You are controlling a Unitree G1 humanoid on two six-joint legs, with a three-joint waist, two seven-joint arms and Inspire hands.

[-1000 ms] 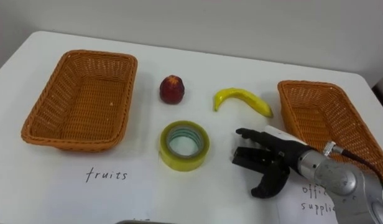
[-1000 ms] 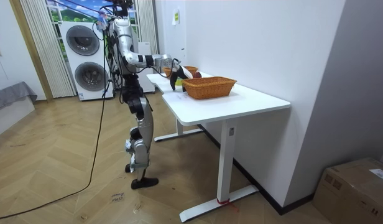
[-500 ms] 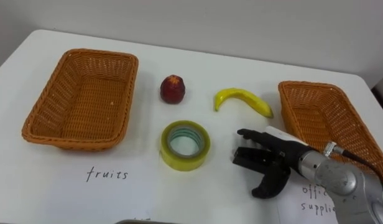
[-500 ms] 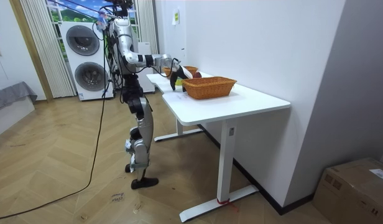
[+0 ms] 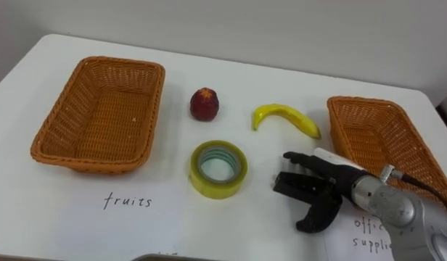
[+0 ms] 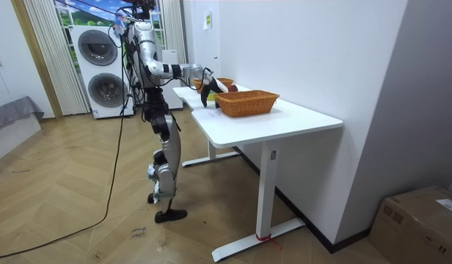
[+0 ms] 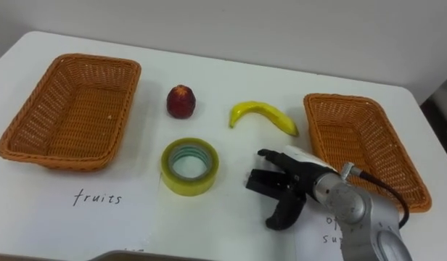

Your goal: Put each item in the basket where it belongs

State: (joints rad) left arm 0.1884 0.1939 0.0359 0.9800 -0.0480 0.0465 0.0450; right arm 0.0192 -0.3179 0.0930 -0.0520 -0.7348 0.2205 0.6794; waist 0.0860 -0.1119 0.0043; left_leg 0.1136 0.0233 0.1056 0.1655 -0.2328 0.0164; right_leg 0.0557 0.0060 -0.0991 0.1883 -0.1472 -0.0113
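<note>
On the white table (image 5: 231,76): two wicker baskets, a red fruit, a banana and a roll of tape were placed, all apart from one another and all three things outside the baskets.
Left basket (image 5: 100,116): it stood at the robot's left side, with its woven bottom in plain sight.
Left label (image 5: 126,201): a handwritten word lay just before the left basket, on the near side.
Right basket (image 5: 376,138): it stood at the robot's right side, well apart from the left one.
Red fruit (image 5: 204,104): it stood upright between the baskets, nearer to the left basket and beyond the tape.
Banana (image 5: 285,116): it lay flat between the red fruit and the right basket, its curve arched away from the robot.
Roll of tape (image 5: 216,187): yellowish, it lay flat with the hole upward, on the near side of the red fruit.
Right hand (image 5: 318,187): it came in from the lower right and was low over the table, between the tape and the right basket and on the near side of the banana. Its fingers (image 5: 296,181) reached toward the tape, only slightly bent, and the thumb pointed down. It held nothing. Whether it touched the table top, I could not tell.
Right label (image 5: 368,233): a handwritten sheet was partly covered by the right forearm.
Robot: in the room view it stood upright at the table's long side, one arm out over the top, with washing machines (image 6: 101,70) behind it.
</note>
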